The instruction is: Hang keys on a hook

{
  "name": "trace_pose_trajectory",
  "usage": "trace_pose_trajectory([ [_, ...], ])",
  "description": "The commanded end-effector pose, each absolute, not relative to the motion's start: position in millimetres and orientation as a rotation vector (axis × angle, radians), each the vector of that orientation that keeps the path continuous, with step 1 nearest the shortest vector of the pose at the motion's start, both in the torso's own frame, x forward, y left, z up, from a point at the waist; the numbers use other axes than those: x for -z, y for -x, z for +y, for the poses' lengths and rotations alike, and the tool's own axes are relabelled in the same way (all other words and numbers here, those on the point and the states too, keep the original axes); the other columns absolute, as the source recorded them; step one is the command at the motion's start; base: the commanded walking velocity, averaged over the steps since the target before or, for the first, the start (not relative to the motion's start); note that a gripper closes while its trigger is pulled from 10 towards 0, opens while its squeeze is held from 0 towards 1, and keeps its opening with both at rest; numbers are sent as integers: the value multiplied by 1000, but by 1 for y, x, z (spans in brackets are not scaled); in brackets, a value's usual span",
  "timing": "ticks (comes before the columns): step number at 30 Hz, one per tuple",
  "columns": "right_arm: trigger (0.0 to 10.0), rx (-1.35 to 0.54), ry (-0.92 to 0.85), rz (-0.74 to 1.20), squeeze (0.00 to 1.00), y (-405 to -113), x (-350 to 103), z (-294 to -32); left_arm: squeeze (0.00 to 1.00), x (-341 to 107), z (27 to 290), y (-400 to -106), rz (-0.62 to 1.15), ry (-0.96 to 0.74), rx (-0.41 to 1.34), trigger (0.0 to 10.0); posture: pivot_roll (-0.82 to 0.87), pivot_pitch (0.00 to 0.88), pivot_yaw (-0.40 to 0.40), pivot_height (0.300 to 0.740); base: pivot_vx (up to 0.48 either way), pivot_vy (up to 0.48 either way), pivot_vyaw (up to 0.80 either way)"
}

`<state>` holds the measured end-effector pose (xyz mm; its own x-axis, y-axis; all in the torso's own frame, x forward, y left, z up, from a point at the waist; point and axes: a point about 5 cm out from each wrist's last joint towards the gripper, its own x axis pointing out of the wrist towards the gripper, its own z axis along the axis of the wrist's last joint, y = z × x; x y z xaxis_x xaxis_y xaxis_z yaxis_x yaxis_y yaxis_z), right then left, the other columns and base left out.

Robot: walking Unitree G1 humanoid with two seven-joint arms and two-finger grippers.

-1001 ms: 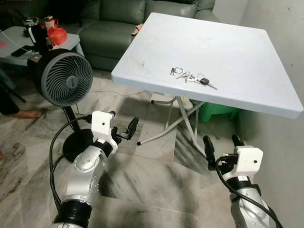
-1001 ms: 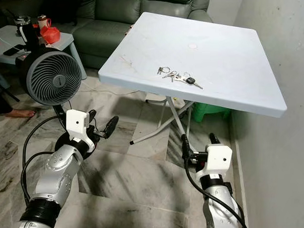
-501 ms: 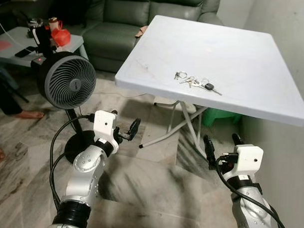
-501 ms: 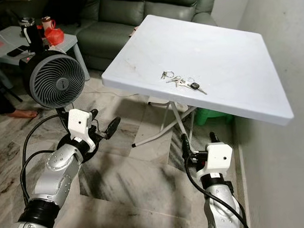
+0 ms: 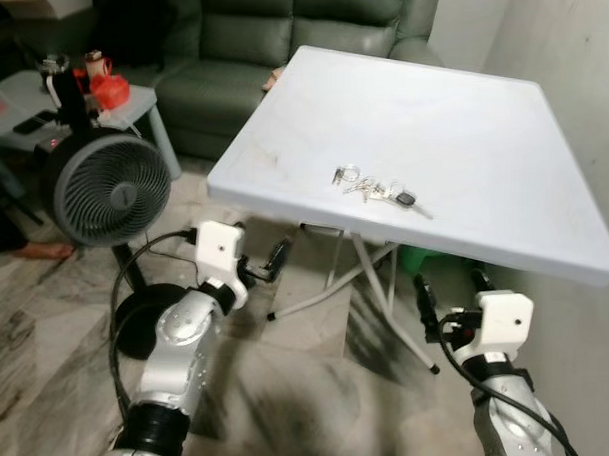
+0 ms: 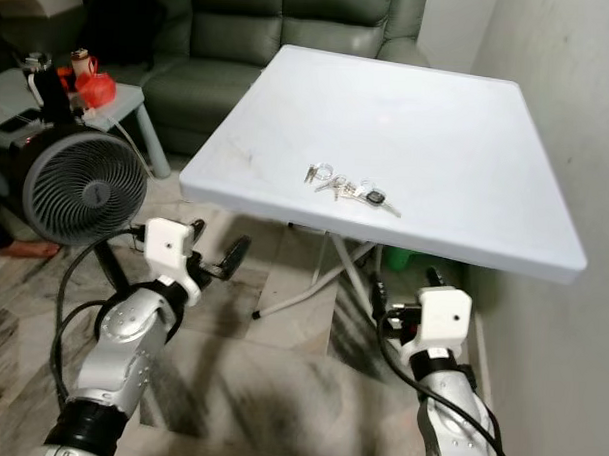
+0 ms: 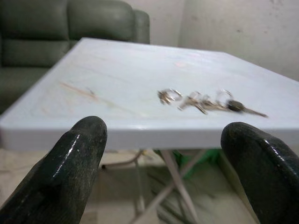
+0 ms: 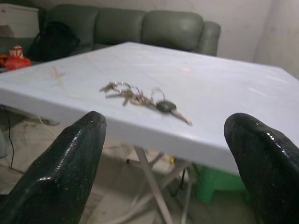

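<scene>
Marble-patterned floor tiles stretch beneath the robot as it faces a white folding table (image 5: 506, 185) set against the right-hand wall. Nearest the camera, the left gripper (image 5: 253, 268) and right gripper (image 5: 449, 291) are both held in front of the table's near edge, each with its 2 black fingers spread apart and holding nothing. Just past that edge, the keys (image 5: 374, 186) lie flat on the tabletop in a loose bunch of rings, with 1 black-headed key (image 8: 165, 106) at the right end. Left of the table stands a round grey fan (image 5: 104, 189); farther back are a low side table (image 6: 119, 99) and a green sofa (image 5: 241, 46). No hook can be made out. The step in hand appears to be the approach: the right gripper, closer to the bunch, likely needs to move forward over the table and come down squarely over a ring or the black key head, since flat metal on smooth plastic may skid away.
</scene>
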<state>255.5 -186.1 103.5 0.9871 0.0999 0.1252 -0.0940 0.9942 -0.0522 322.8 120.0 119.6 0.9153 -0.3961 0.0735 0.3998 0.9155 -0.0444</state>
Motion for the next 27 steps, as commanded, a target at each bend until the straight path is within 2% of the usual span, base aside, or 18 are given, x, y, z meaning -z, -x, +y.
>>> trace_pose_trajectory([
  [1,10000,-120,33,-135,0,-257,-105,-179,0,-120,131,-324,-60,54,383,10000,3,47,-10,740,375,0,0],
  [27,10000,-134,42,-131,0,-257,-105,-179,0,-120,127,-323,-53,91,381,10000,2,51,-14,740,366,0,0],
])
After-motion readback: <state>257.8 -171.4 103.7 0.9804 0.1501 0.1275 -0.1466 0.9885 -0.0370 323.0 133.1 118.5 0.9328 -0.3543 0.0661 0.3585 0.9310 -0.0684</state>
